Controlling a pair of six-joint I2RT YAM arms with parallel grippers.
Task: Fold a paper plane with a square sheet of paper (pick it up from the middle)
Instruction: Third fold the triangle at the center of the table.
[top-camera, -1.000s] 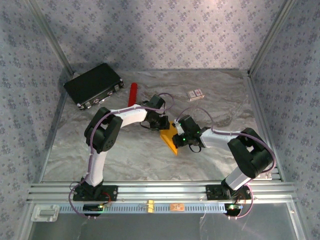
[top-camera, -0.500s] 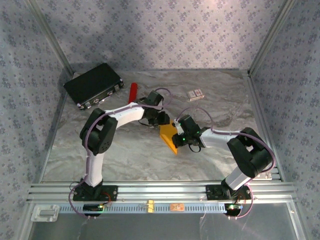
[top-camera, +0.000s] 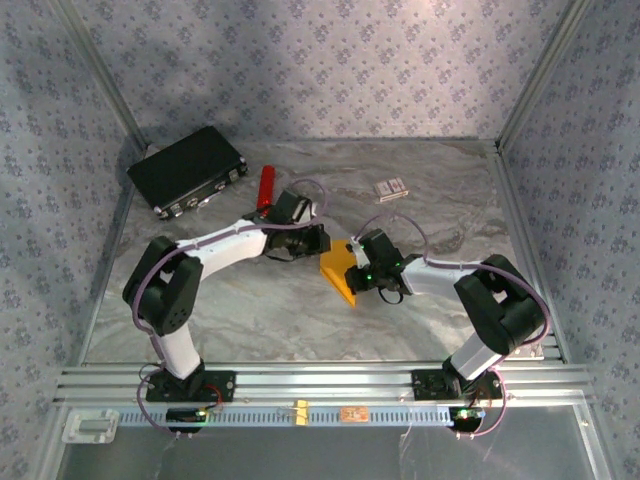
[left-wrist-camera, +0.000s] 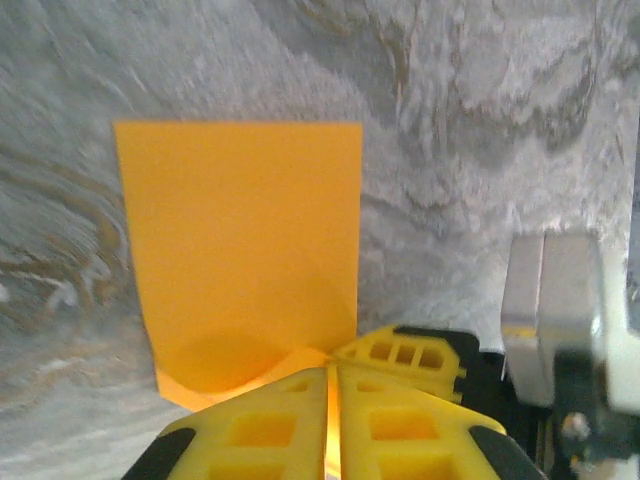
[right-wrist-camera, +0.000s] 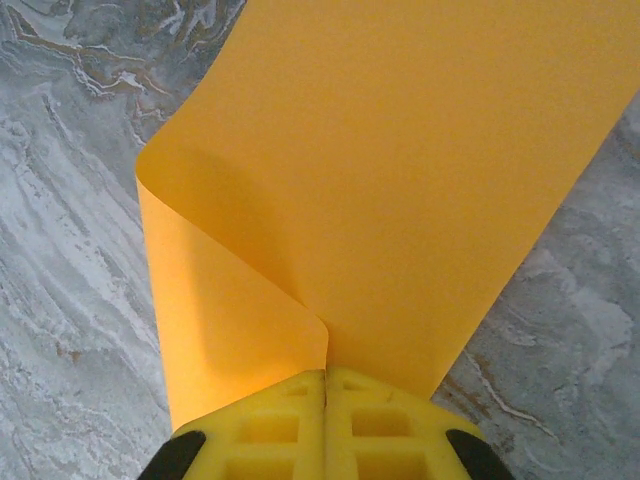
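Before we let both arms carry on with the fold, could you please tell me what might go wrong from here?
1. Only the right claw is shut on the orange sheet; if it pulls hard, the sheet may tear.
2. In the right wrist view the fold is a soft loop, not a crease, so pressing now may set it crooked.
3. The left claw is empty above the sheet, which may slip.
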